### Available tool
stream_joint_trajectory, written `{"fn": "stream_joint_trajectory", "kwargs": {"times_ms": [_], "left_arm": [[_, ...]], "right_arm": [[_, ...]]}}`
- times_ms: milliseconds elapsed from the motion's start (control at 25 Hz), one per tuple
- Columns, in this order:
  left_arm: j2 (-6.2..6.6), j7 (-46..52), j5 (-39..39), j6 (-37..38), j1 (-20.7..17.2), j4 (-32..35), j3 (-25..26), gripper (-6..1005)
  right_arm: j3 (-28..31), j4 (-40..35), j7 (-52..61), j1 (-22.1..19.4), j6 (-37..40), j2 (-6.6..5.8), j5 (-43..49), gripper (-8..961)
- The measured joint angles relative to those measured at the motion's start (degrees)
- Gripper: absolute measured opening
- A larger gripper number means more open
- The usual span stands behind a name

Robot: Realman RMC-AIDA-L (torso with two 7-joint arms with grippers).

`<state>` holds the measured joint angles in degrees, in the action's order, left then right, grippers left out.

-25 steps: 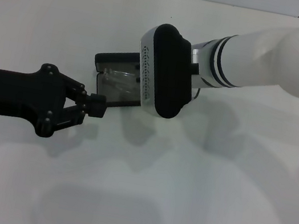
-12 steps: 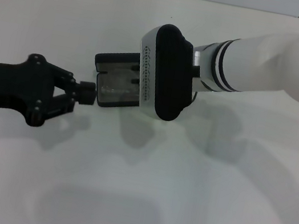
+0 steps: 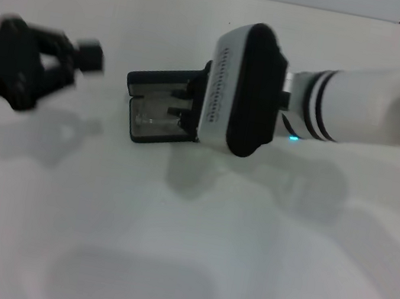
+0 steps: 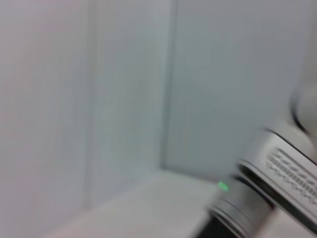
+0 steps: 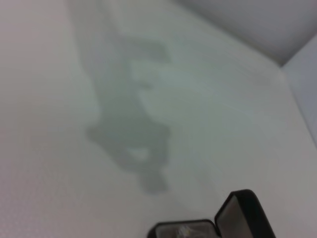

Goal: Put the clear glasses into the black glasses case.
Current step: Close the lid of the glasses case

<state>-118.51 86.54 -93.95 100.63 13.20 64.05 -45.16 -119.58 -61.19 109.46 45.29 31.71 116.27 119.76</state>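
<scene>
Head view: the case [image 3: 157,107] lies open at frame centre on the bench [image 3: 181,255], glasses [image 3: 158,116] inside its tray. The right claw [image 3: 188,110] reaches over it — finger state cannot be told. The left claw [image 3: 85,56], upper left, appears clenched, empty, apart.

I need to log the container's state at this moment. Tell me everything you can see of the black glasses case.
The black glasses case is a rectangular, hard-looking hinged box with rounded corners. It lies open on the white table, lid tilted back on the far side, showing a grey lining. Something clear and glinting, seemingly the clear glasses, lies in the base. The right arm's wrist covers its right end, hiding any contact. The left claw is apart, to the case's left.
</scene>
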Motion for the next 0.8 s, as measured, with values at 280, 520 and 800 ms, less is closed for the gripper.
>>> {"fn": "stream_joint_trajectory", "kwargs": {"times_ms": [280,520,800], "left_arm": [[-0.64,-2.26,8.67,-1.14,3.98,-6.55,5.71,100],[-0.86,-2.18,7.78,-7.97,9.02,-9.41,5.50,100],[-0.96,-2.52,6.68,-17.93,13.99,-17.04,3.46,99]], "right_arm": [[4.62,-5.01,-6.85,-9.13,0.08,0.00,-16.49,188],[15.72,-3.49,-24.10,-17.43,14.13,-0.24,-42.19,189],[36.06,10.03,-34.60,-23.59,36.42,-0.50,-61.45,189]]}}
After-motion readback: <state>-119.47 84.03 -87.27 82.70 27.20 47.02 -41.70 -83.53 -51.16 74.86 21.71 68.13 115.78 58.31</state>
